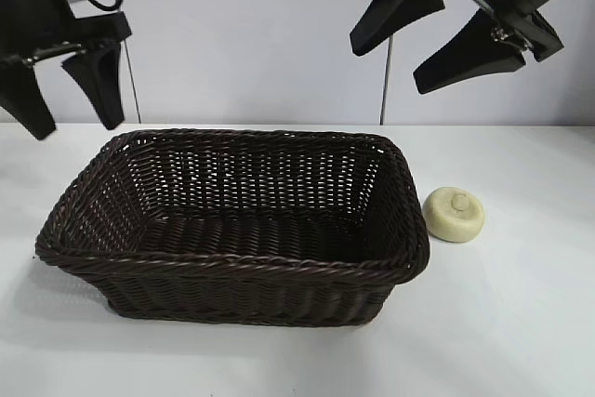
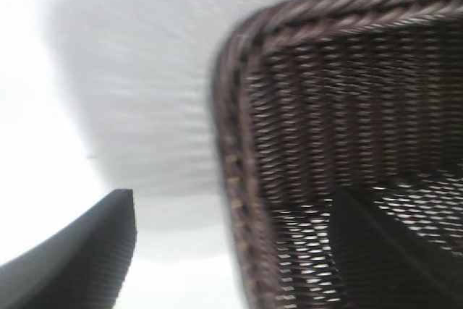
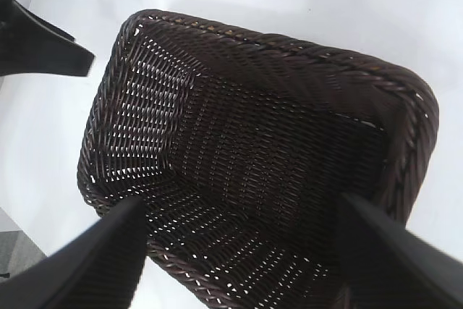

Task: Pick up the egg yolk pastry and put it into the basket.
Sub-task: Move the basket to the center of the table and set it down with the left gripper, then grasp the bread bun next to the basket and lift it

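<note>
The egg yolk pastry [image 1: 454, 214], a small pale domed bun with a round mark on top, lies on the white table just right of the basket [image 1: 232, 267], a large dark brown wicker one with nothing inside. High over the basket's far right corner hangs my right gripper [image 1: 433, 47], open and holding nothing; the right wrist view looks down into the basket [image 3: 405, 106] and hides the pastry. My left gripper [image 1: 71, 99] hangs open and bare above the basket's left rim near its far left corner [image 2: 231, 106].
The white table [image 1: 521, 323] stretches right of the pastry and in front of the basket. A pale wall stands behind. The left gripper's finger [image 3: 43, 52] shows at the edge of the right wrist view.
</note>
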